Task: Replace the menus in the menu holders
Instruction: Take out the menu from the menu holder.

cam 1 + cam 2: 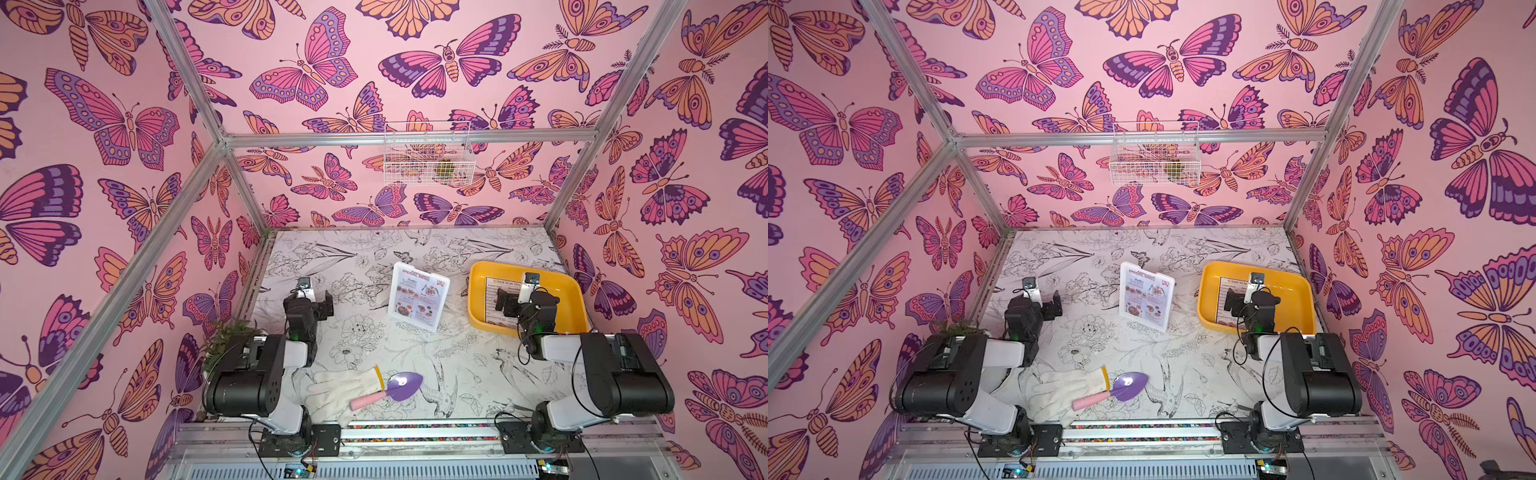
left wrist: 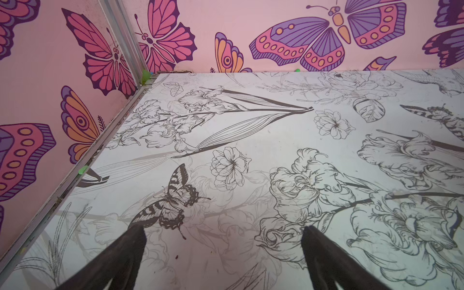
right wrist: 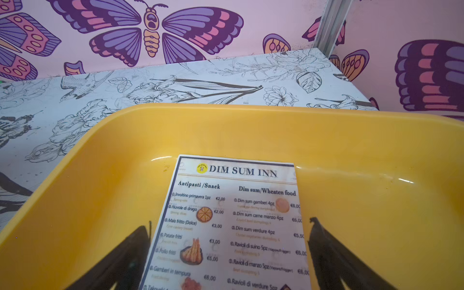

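**Containers.** In the yellow tray (image 3: 251, 130), smooth glossy plastic with rounded corners: 1 DIM SUM INN menu (image 3: 233, 213), white printed paper in 2 columns, flat on the tray floor. In the menu holder (image 1: 411, 321), a clear rounded-corner panel upright on the worktop (image 2: 251, 140) beside the tray: 1 Special Menu sheet (image 1: 419, 297), red heading, food photos. In the white wire basket (image 1: 399, 174) on the back wall: something greenish, too small to identify.

**Loose items.** Near the front edge: white knitted glove (image 1: 340, 388), touching a purple trowel (image 1: 399, 386) with pink handle.

**Claws.** Right claw (image 3: 229, 223): spread wide, empty, over the tray, the DIM SUM INN menu below and between the 2 fingers. Left claw (image 2: 224, 226): spread wide, empty, above bare worktop, apart from the holder.
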`<state>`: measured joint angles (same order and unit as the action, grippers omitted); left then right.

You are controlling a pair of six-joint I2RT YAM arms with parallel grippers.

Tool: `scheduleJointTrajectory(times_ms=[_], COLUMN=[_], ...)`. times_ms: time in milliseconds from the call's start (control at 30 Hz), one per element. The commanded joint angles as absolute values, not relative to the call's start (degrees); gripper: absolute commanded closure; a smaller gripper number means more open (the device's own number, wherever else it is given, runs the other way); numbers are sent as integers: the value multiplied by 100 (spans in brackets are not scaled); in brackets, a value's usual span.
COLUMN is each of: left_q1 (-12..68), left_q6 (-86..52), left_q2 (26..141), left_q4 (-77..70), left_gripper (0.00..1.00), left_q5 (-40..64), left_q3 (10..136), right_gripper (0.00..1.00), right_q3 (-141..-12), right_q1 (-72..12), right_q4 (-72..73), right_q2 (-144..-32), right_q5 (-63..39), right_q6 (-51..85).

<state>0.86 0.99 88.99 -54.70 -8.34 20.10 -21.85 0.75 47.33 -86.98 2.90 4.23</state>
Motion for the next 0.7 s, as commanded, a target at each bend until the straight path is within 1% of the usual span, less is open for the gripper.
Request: scheduleJointTrajectory(times_ms=[0,667], left_q1=[39,17], left_q6=[68,49], left_q2=[8903,8890], left_q4=[-5399,-5377], left_gripper=[1,1], left_q5=[-738,-689], left_q3=[2047,2052], right_gripper=[1,1], right_q3=[-2294,-2294], right_q1=[87,89], right_q4=[4693,4687], right_q2=[-8640,-8640], right_q5=[248,252], right_q6=[355,359])
